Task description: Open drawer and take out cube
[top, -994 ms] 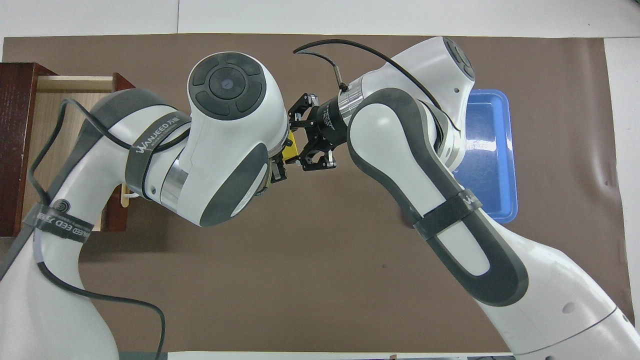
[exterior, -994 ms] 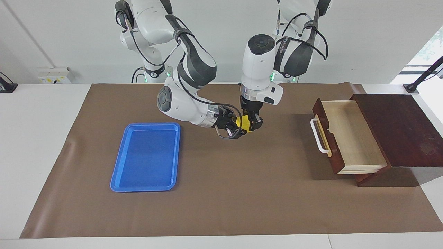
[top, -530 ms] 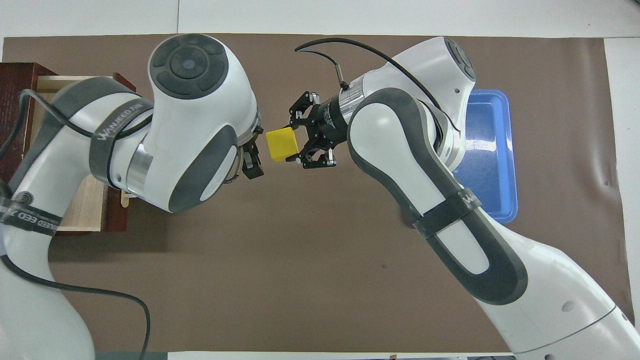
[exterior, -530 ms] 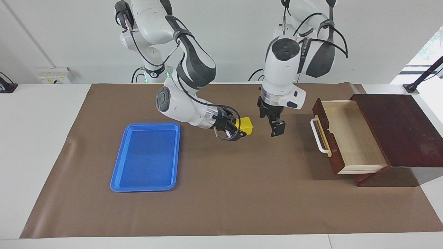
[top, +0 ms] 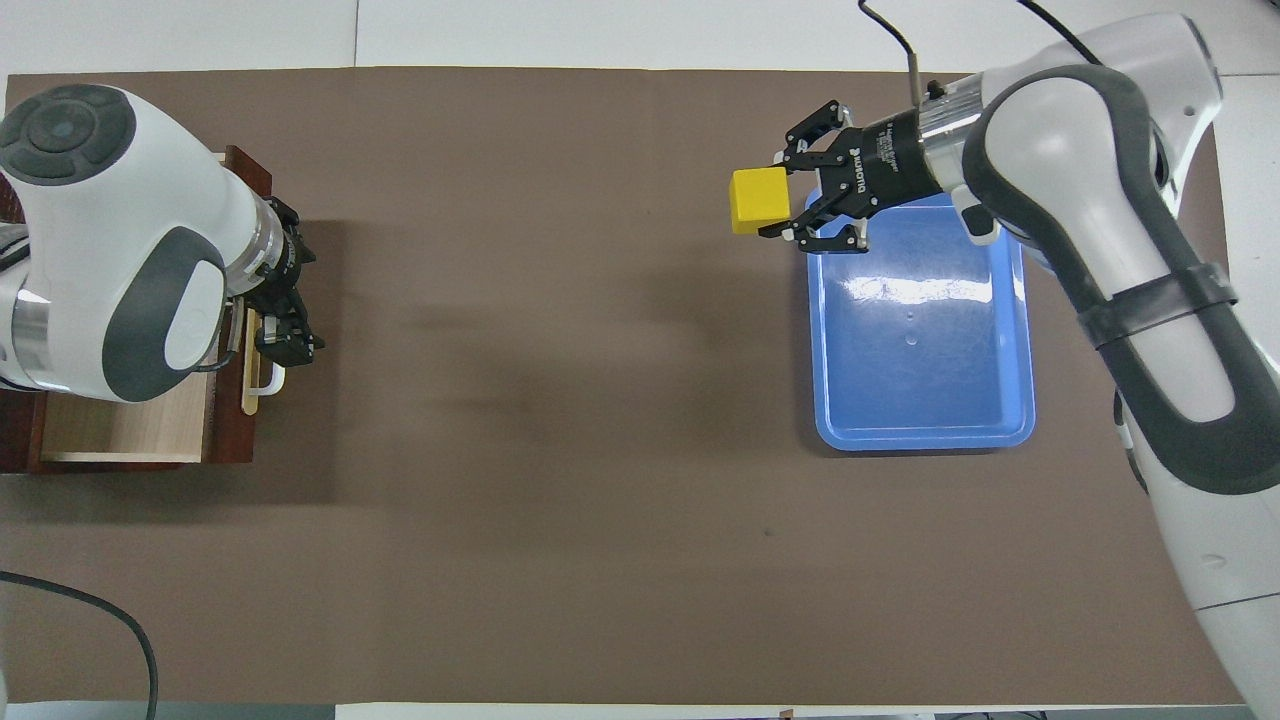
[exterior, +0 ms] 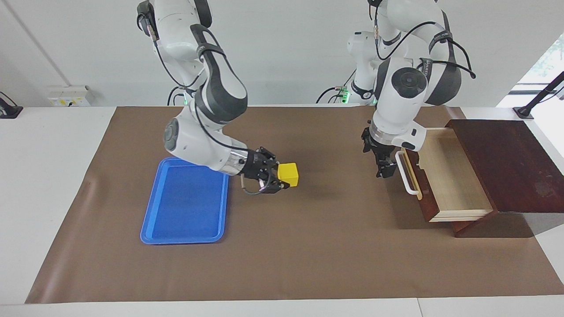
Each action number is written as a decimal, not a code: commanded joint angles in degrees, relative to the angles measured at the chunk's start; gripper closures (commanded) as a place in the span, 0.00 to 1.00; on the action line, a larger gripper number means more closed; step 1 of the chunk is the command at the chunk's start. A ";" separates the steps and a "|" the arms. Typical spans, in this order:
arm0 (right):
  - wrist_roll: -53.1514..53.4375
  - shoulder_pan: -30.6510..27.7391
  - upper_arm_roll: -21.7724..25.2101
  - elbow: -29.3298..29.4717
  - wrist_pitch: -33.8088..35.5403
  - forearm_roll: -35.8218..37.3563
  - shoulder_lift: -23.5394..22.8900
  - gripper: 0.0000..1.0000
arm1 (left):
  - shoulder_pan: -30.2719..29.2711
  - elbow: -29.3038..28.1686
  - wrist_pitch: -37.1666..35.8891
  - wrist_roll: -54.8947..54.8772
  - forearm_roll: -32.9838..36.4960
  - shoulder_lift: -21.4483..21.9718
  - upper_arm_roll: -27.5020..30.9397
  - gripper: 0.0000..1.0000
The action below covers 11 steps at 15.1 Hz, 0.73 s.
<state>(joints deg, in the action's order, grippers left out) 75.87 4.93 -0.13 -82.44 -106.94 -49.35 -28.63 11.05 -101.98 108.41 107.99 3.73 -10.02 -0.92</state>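
My right gripper (exterior: 282, 177) (top: 785, 203) is shut on the small yellow cube (exterior: 289, 174) (top: 759, 199). It holds the cube in the air over the brown mat, just off the corner of the blue tray (exterior: 185, 204) (top: 920, 350) that lies farthest from the robots. The dark wooden drawer (exterior: 445, 176) (top: 130, 425) stands pulled out, and its pale interior shows nothing inside. My left gripper (exterior: 382, 164) (top: 287, 300) hangs open and holds nothing, close in front of the drawer's white handle (exterior: 403, 174) (top: 264, 382).
The drawer belongs to a dark reddish-brown cabinet (exterior: 511, 163) at the left arm's end of the table. A brown mat (exterior: 308, 246) (top: 560, 480) covers the table's middle. White table edges (exterior: 48, 176) surround it.
My left gripper opened, let go of the cube and swung back to the drawer's handle. My right gripper kept the cube and carried it toward the blue tray.
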 commanded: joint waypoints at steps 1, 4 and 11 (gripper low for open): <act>-1.96 -4.65 -0.75 -3.33 0.77 -0.57 0.76 1.00 | -4.17 -2.96 2.15 -6.27 1.44 2.46 -0.58 0.00; -2.31 -8.26 -0.66 -8.25 0.51 -0.57 1.82 1.00 | -8.48 -2.96 3.03 -11.55 2.85 2.29 -0.58 0.00; -8.28 -13.37 0.04 -19.05 -5.01 -0.48 2.96 1.00 | -17.62 -2.61 5.13 -22.72 4.62 2.11 -0.67 0.00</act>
<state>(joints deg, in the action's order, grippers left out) 70.64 -7.15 0.04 -95.44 -108.81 -49.35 -28.47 -3.06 -102.65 111.28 88.48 7.14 -9.16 -1.13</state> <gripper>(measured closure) 0.445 0.000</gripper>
